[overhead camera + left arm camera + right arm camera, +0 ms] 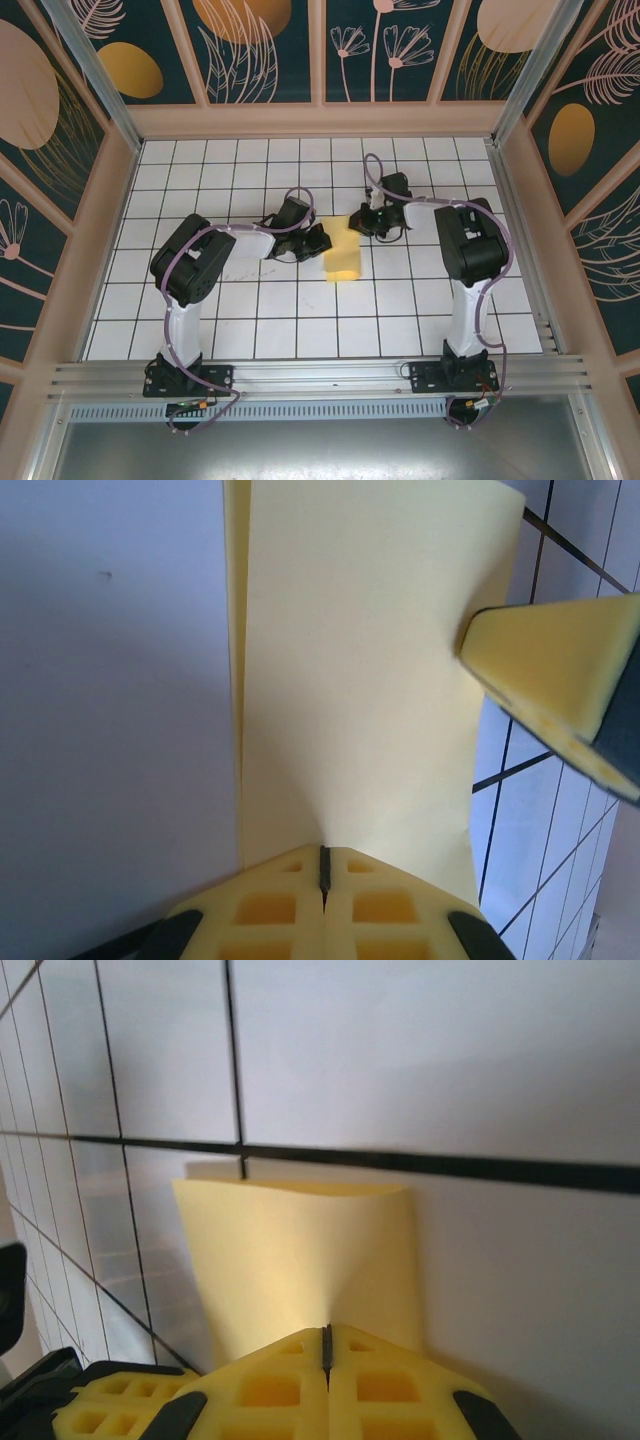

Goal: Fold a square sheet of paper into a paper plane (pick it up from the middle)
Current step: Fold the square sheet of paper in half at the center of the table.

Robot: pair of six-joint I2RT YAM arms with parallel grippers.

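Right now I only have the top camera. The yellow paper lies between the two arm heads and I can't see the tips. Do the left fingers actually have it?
Observer: Yes. On the left wrist camera the left fingers are shut, with an edge of the paper pinched between them.
Operator: And the right?
Observer: Same there. The right wrist camera shows the right fingers shut on an edge of the paper, which creases toward the pinch.
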